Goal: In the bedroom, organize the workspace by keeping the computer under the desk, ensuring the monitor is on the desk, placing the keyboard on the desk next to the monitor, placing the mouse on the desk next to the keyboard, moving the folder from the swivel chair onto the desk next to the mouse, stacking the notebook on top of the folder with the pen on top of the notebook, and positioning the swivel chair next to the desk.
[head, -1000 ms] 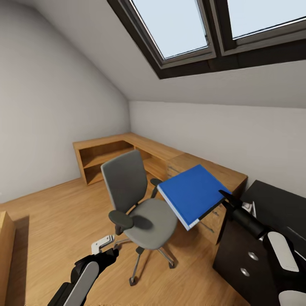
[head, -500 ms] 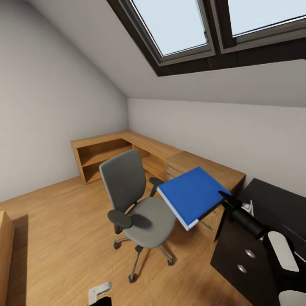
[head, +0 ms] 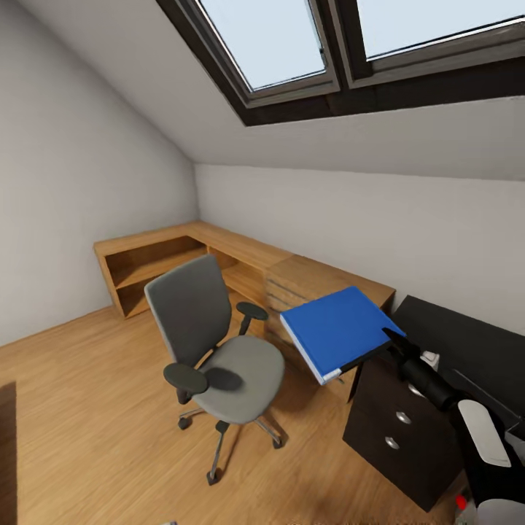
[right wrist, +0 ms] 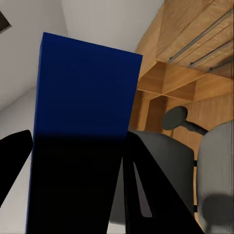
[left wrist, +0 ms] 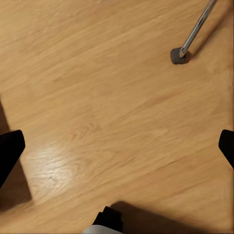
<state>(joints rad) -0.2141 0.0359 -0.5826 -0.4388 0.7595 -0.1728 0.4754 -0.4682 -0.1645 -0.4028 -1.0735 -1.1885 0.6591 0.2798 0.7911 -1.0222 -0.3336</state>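
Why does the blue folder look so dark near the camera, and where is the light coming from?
Head view: daylight enters through the dark-framed skylight; the grey swivel chair casts soft floor shadows. Right wrist view: the flat bright blue folder fades to black nearest the lens, apparently shaded by the end effector.

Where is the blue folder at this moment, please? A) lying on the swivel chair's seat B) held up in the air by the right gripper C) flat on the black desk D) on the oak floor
B: the folder is gripped by the right gripper, raised clear of the swivel chair and the desk.
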